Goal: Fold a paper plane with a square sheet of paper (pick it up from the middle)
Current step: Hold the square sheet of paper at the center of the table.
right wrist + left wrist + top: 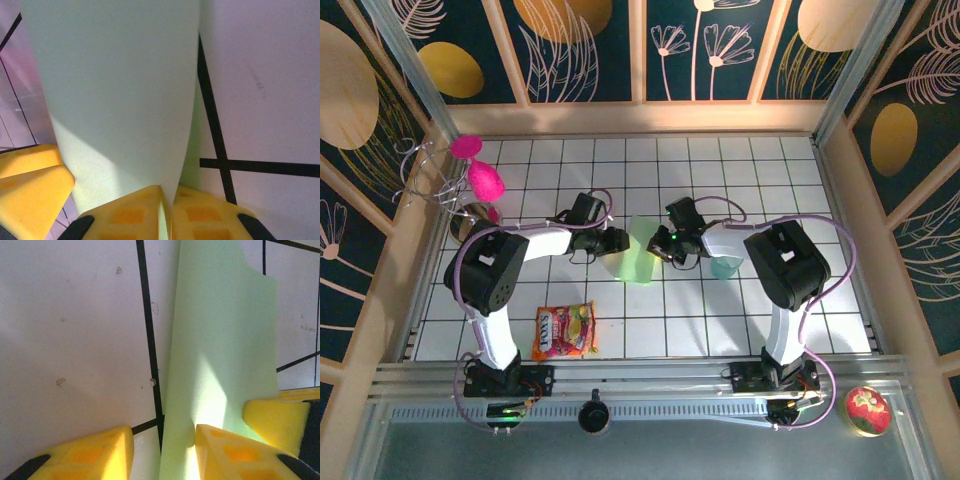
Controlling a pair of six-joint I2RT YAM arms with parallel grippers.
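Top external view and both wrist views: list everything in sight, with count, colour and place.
paper sheet: one, pale mint green, mid-table between the arms
plastic cup: one, translucent teal, just right of the paper
candy bag: one, orange-red with a multicoloured print, near left of the table
pink rounded pieces: two, hot pink, far-left corner
wire rack: one, silver, far-left edge
round tin: one, red with a gold rim, near right, off the tiles
table: one, white tiles with a black grid
left fingers: two, yellow, apart, the paper's edge between them
right fingers: two, yellow, closed on the paper's edge
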